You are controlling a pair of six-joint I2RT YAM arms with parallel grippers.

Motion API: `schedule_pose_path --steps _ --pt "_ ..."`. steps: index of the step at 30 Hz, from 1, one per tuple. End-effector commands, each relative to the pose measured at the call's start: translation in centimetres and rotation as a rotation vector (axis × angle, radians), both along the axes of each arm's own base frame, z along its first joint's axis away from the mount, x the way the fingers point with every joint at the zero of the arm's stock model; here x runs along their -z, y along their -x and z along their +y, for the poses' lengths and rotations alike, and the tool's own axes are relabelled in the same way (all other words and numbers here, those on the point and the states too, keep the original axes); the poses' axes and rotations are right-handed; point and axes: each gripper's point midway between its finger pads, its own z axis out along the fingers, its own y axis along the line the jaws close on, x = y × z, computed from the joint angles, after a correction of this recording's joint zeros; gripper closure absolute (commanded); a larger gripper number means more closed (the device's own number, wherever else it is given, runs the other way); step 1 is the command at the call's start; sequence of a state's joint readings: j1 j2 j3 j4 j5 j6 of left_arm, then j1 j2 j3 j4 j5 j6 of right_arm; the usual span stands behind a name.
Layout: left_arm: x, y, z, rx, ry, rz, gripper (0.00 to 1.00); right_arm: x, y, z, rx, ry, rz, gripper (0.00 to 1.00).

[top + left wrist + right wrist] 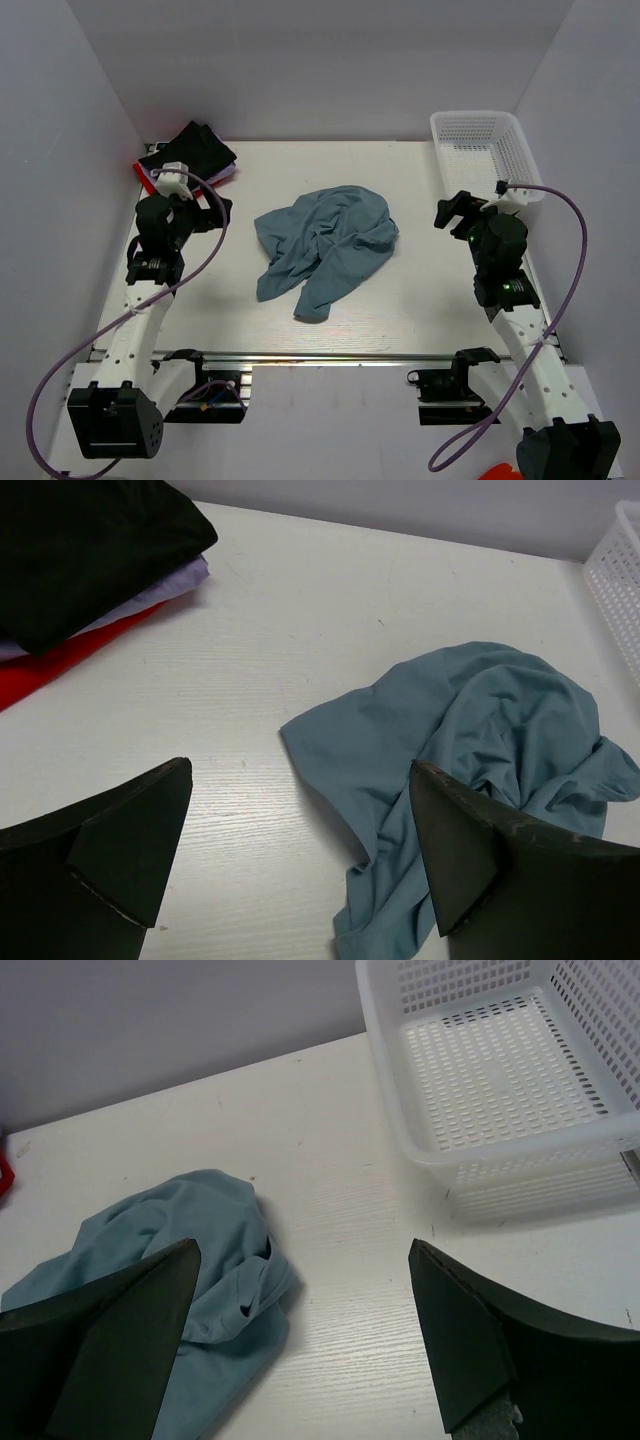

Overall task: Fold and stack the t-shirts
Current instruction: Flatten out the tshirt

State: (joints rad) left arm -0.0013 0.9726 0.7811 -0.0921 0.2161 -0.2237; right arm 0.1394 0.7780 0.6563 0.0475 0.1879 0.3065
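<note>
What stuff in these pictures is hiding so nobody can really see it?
1. Blue shirt: its collar is lost in its own crumples in every view, and a gripper finger covers its near part in each wrist view.
2. Folded pile, left wrist view: the black shirt on top covers the rest. Only a pale edge and a red edge show, and the picture's edge cuts it.
3. Basket, right wrist view: top and right edges cut it off.

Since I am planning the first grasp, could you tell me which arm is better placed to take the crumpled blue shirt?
Narrowly the left. Both are open, but the left tool has the blue shirt large ahead; the right tool sees it aside and faces the basket.
</note>
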Motion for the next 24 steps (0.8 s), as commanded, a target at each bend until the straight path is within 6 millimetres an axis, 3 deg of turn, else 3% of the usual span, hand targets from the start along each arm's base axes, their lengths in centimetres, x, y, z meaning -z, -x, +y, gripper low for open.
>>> schedule_pose_path --steps 1,6,9,14,18,19,21,22,23,24 --pt "-0.7 0.4 1.0 -0.045 -0.021 -0.034 0.01 -1.9 -0.2 0.1 -0.004 -0.002 -0.042 0.10" --pt "-0.6 0.4 0.5 -0.018 -0.024 -0.026 0.01 -1.2 -0.2 0.7 -0.034 -0.011 -0.036 0.10" --pt "0.5 0.1 0.1 0.010 -0.018 0.008 0.01 -0.9 -0.3 0.4 -0.012 -0.020 -0.035 0.10" --pt "1.7 -0.6 -2.2 0.153 -0.025 0.041 0.01 0.1 -0.5 -0.2 0.011 0.013 -0.004 0.10" --pt "3.3 -1.1 -3.8 0.288 -0.043 0.106 0.01 0.0 -0.9 2.4 -0.136 0.022 0.022 0.10" --pt "4.8 -1.7 -3.8 0.293 -0.046 0.154 0.01 1.2 -1.2 2.7 -0.162 0.042 0.068 0.10" --pt "5.9 -2.2 -3.9 0.308 -0.048 0.203 0.01 1.3 -1.9 4.0 -0.234 0.042 0.104 0.10" --pt "7.1 -2.8 -4.4 0.334 -0.046 0.245 0.01 3.0 -1.8 4.6 -0.279 0.055 0.199 0.10" --pt "7.9 -2.9 -4.5 0.352 -0.054 0.268 0.01 2.5 -2.1 5.1 -0.302 0.059 0.208 0.10" --pt "8.5 -3.3 -4.5 0.353 -0.051 0.287 0.01 4.8 -2.5 5.9 -0.350 0.049 0.291 0.10"
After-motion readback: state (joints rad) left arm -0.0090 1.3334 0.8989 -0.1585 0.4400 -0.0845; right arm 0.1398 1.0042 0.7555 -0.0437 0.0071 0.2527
